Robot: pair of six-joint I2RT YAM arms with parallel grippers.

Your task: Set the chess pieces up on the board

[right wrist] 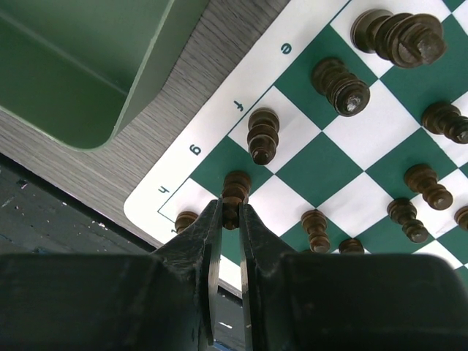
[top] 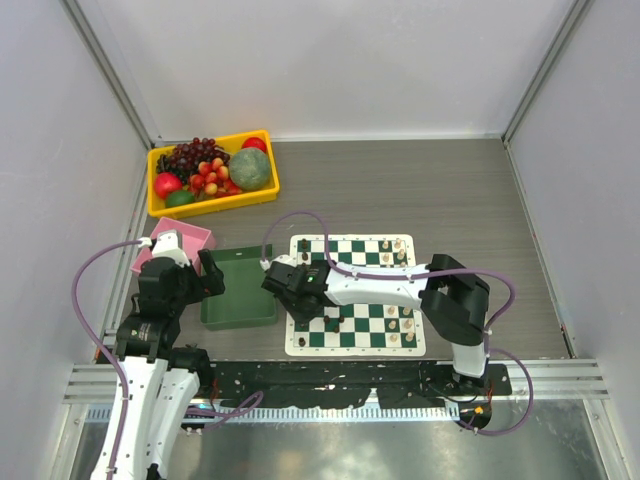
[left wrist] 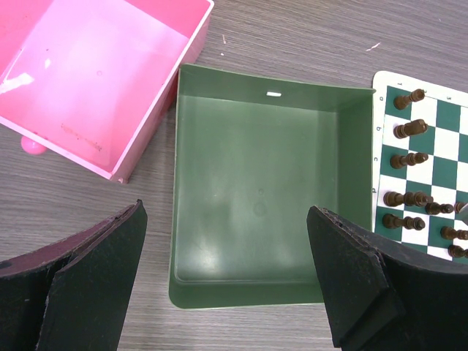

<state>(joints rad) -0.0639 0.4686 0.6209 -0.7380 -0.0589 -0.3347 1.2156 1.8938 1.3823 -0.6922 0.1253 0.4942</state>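
The board [top: 355, 349] lies at centre right, with dark pieces [top: 305, 247] along its left side and cream pieces [top: 404, 325] along its right. My right gripper [top: 290, 290] reaches over the board's left edge. In the right wrist view it [right wrist: 230, 212] is shut on a dark piece [right wrist: 235, 187], held upright over the near-left corner squares of the board [right wrist: 314, 164]. I cannot tell whether its base touches. Several dark pieces [right wrist: 262, 135] stand around it. My left gripper [left wrist: 227, 212] is open and empty above the left edge of the green tray [left wrist: 256, 183].
The green tray [top: 238, 290] sits just left of the board. A pink box [top: 175, 243] is further left, also in the left wrist view [left wrist: 95, 80]. A yellow bin [top: 212, 205] of fruit stands at the back left. The table's near edge is close to the board.
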